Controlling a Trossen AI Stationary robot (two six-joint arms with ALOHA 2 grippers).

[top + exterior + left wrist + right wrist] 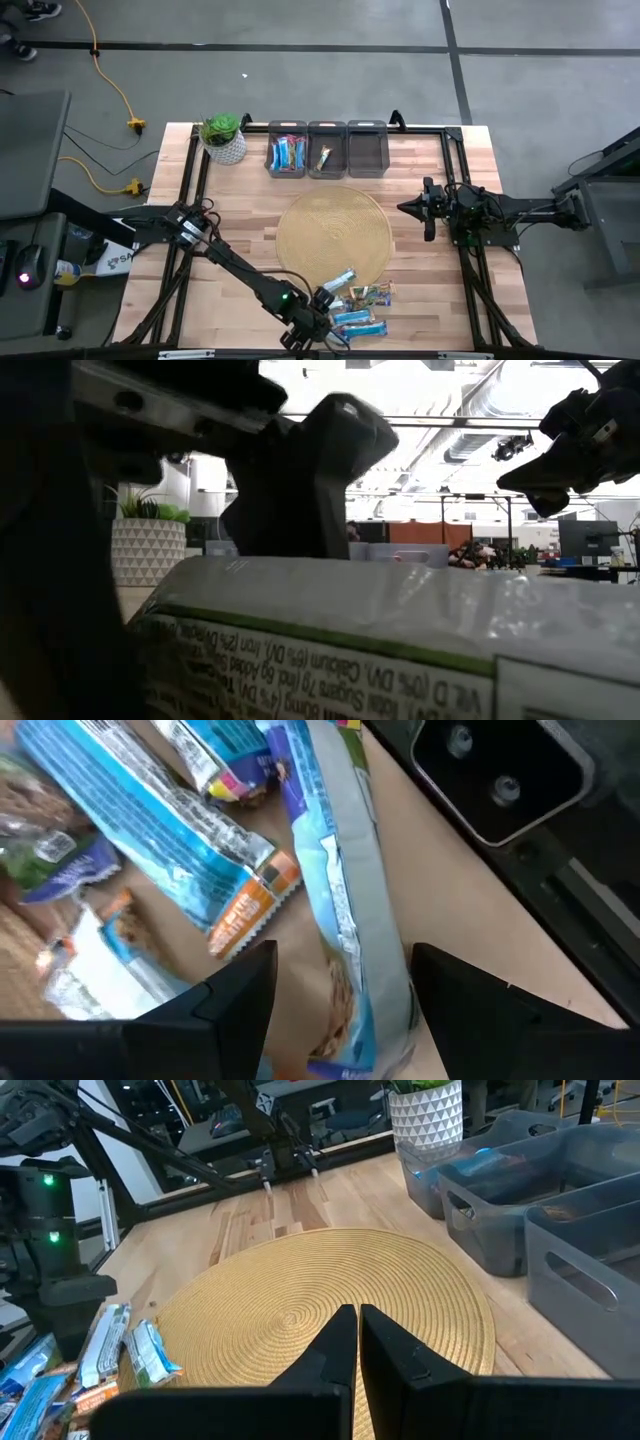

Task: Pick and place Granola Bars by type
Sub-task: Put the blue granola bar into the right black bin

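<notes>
left hand [318,322] sits low at the bottom centre of the high view, on the near edge of the wooden bench [240,215], its two dark fingers [235,995] spread apart on either side of a long blue-and-white foil-wrapped granola bar [340,910] without clamping it. that bar lies on bare wood beside a loose pile of foil-wrapped granola bars [358,300] at the lower rim of the round woven straw mat [333,235]. in the low view, a wrapper fills the bottom of the frame with upside-down nutrition print; "calcium" and "added sugars" can be made out. more bars lie in two of the three dark grey rectangular bins [327,149] at upper centre, next to a white potted plant [224,138]. right hand [429,210] hangs at the right of the mat, fingers together, holding nothing.
</notes>
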